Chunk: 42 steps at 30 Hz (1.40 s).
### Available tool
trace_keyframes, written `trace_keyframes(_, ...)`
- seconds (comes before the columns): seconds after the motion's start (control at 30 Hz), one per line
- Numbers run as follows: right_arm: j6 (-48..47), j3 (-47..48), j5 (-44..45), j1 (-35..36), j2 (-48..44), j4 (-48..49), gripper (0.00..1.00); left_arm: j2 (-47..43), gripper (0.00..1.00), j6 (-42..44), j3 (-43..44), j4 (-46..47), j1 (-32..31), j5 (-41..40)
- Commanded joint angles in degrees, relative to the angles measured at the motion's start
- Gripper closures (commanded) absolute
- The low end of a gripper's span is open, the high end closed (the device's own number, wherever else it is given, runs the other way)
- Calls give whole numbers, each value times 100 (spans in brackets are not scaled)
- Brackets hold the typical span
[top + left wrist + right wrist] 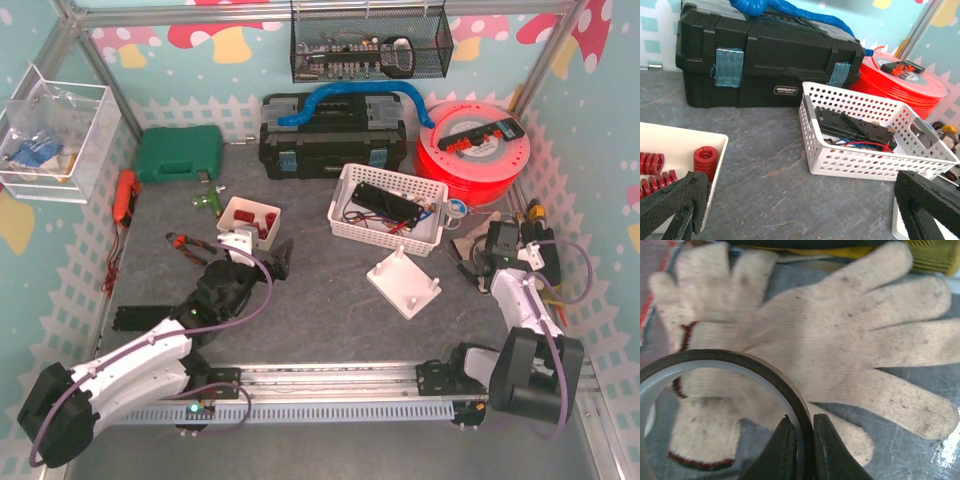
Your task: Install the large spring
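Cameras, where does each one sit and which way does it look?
Top: above and behind the arms, looking down on the table; left arm and right arm both show.
Left wrist: on the left arm, looking forward low over the table at the toolbox, basket and springs; the open left tool frames the bottom corners.
Right wrist: on the right arm, looking down at a glove; the right tool pinches a tape roll.
Shared: top and left wrist both show toolbox, basket and springs.
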Motion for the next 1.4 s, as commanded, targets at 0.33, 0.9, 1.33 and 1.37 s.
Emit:
trace_keyframes(0.33,-793,-55,-381,-199,-468,248,46,-136,1,-41,-68,-142,-27,-228)
trace_keyframes(0.9,-2531,699,-2461,1501,-1475,755,4,297,11,-759,810,-1307,467,-850)
trace_keyframes(1.33,-2960,-264,-2846,2851,-1650,2466,1,2388,51,-573,2232,-2118,2032,580)
trace_keyframes(1.37,-2982,-355,-2898,2870,-1658,2543,1,2522,52,-480,2321,-2164,2136,823)
